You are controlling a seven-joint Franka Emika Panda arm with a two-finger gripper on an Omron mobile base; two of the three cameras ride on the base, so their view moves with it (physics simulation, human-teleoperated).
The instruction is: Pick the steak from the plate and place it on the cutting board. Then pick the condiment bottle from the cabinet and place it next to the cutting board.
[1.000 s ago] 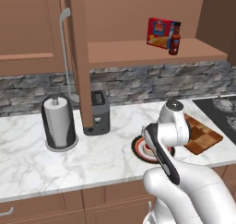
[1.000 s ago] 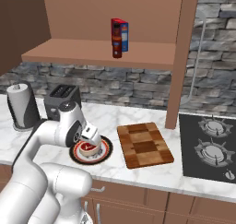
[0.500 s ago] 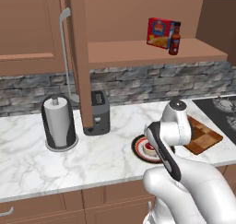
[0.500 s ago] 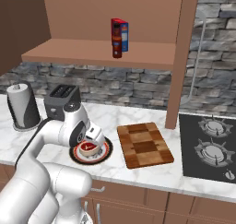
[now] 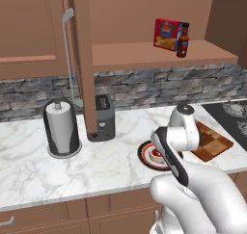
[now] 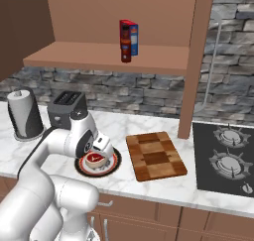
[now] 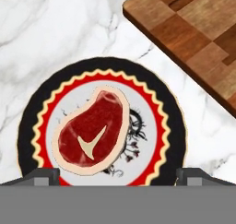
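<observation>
Directly over the plate [image 7: 173, 140] hangs the gripper [image 7: 118, 176], its jaws spread wide with nothing between them — the two dark fingertips [image 7: 41, 176] sit at either side of the plate in the hand view. In the right base view the gripper [image 6: 98, 148] sits just above the plate [image 6: 113, 164], with the arm's elbow bent close behind it.

The steak [image 7: 91, 136] lies flat on the plate's white centre, a little toward one fingertip's side, red with a pale fat rim and a pale tick-shaped mark in the middle; it is below the open jaws and untouched. From the right base view the steak [image 6: 95, 160] shows just beneath the hand, and from the left base view it [image 5: 156, 154] peeks out beside the forearm.

Just beside the plate lies the checkered cutting board [image 6: 155, 155], bare on top, apart from the plate's rim by a strip of marble counter [image 5: 111, 158]. Behind the arm stand a dark toaster [image 5: 103, 116] and a paper towel roll [image 5: 61, 129]. Beyond the board is a black stovetop [image 6: 225, 158]. Higher up, on the open shelf of the cabinet [image 5: 154, 55], the condiment bottle [image 5: 183, 40] stands upright, touching or nearly touching a red and yellow box [image 5: 167, 34] — well apart from the gripper.
</observation>
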